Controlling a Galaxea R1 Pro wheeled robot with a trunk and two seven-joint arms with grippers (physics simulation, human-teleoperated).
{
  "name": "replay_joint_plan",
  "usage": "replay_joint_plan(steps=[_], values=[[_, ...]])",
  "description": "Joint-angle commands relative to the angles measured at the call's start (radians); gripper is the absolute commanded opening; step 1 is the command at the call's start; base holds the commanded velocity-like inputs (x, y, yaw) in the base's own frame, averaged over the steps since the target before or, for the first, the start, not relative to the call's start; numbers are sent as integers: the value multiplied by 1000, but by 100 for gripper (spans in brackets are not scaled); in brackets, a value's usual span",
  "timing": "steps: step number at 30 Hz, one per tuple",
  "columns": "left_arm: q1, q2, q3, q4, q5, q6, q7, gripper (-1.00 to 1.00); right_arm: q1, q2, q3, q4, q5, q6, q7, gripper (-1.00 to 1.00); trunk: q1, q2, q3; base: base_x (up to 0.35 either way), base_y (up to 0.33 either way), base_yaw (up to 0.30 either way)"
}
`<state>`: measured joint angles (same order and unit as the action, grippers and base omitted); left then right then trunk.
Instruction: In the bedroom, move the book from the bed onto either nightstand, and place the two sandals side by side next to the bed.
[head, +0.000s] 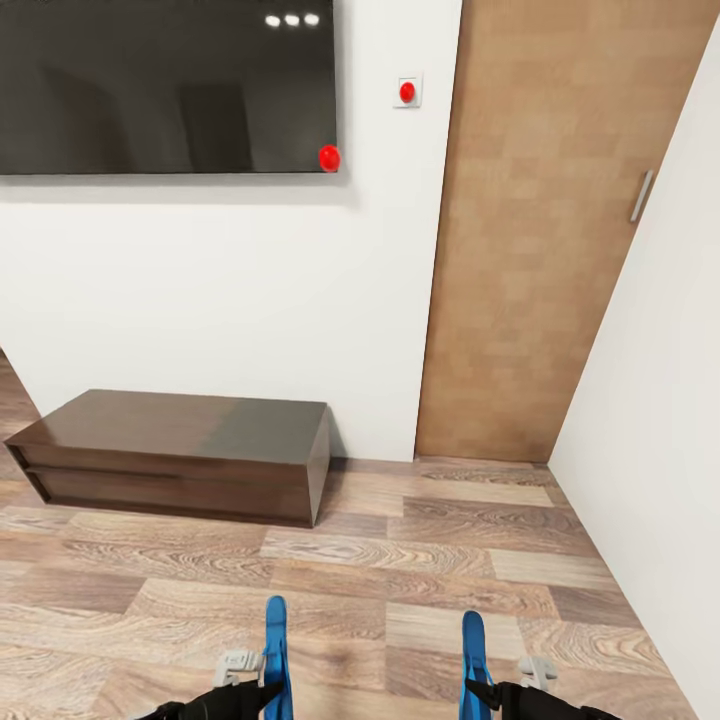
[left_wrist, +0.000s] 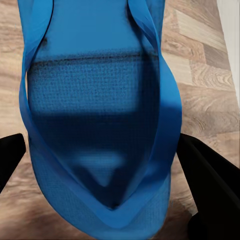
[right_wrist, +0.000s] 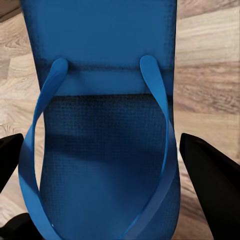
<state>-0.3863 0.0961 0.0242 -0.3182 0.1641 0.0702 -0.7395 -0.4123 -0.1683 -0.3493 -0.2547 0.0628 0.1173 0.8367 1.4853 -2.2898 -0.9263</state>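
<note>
One blue sandal (left_wrist: 100, 115) sits between the left gripper's (left_wrist: 100, 165) black fingers (left_wrist: 207, 180), which stand on either side of its sole and appear to be gripping it. The other sandal (right_wrist: 107, 135) sits the same way between the right gripper's (right_wrist: 107, 165) fingers (right_wrist: 212, 180), straps showing, and looks gripped too. From the head camera both sandals stick forward from the fingers on edge, the left one (head: 275, 650) and the right one (head: 474, 660) well apart, above the wood floor (head: 420, 570).

Ahead of the fingers is a long low dark cabinet (head: 180, 450) against a white wall (head: 230, 290), with a dark screen (head: 160, 85) above it and a wooden door (head: 560, 230) further right.

As for progress, I judge both sandals are picked up and being carried, but not yet set down side by side by the bed. The bed, the book and the nightstands are not before the robot here, so the book's move cannot be judged.
</note>
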Motion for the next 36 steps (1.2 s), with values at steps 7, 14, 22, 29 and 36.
replay_joint_plan(steps=[7,14,22,29,36], values=[[0,-19,2,14,4,-3,48,-100,0,1,-8,-1,8,9,6,-100,-27,49,21,0,0,0],[0,-40,1,39,3,-80,214,-100,0,2,-8,22,9,-17,-2,-100,-54,98,43,0,0,0],[0,-54,0,53,-14,-127,252,-100,0,2,-8,41,6,-31,-4,-100,-85,154,68,0,0,0],[0,-61,3,122,-16,-141,255,-100,0,2,-8,92,8,-31,-4,-100,-85,154,68,0,0,19],[0,-59,4,146,-15,-148,271,-100,0,-6,-8,134,5,-31,-4,-100,-85,154,66,0,0,214]])
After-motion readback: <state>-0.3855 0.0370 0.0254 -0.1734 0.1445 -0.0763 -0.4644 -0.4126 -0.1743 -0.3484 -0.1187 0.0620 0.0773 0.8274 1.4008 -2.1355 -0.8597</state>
